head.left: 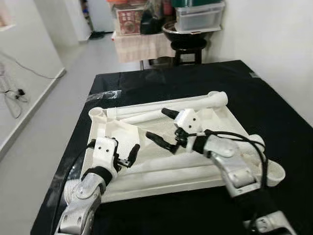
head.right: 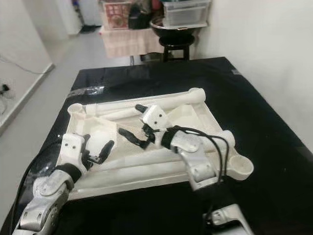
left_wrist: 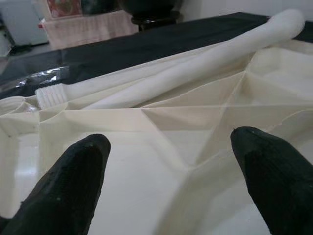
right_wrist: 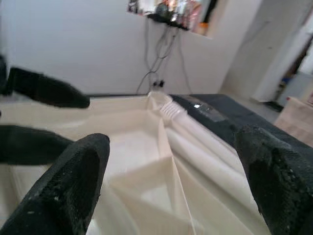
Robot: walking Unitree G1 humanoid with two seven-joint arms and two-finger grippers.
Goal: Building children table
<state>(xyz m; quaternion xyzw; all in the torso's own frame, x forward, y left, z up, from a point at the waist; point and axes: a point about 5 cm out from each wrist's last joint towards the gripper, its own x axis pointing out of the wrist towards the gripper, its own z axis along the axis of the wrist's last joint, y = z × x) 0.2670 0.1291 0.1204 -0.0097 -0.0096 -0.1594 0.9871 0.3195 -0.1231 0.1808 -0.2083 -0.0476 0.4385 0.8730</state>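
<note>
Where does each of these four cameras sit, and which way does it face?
Left eye view: on the head, looking down at the upturned cream plastic tabletop on the black mat; both silver arms show.
Right eye view: same scene, from slightly to the right.
Left wrist view: along the open left gripper toward the cream table leg with threaded end.
Right wrist view: along the open right gripper, across the ribs, toward the left gripper.
Both wrist views share that leg.

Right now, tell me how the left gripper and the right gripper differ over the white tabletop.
The left gripper hovers over the near left corner of the upturned white tabletop; the right gripper reaches further in, over the tabletop's middle near the loose table legs. The left gripper points away from the robot, while the right gripper points across toward the robot's left. Both are open and hold nothing.
</note>
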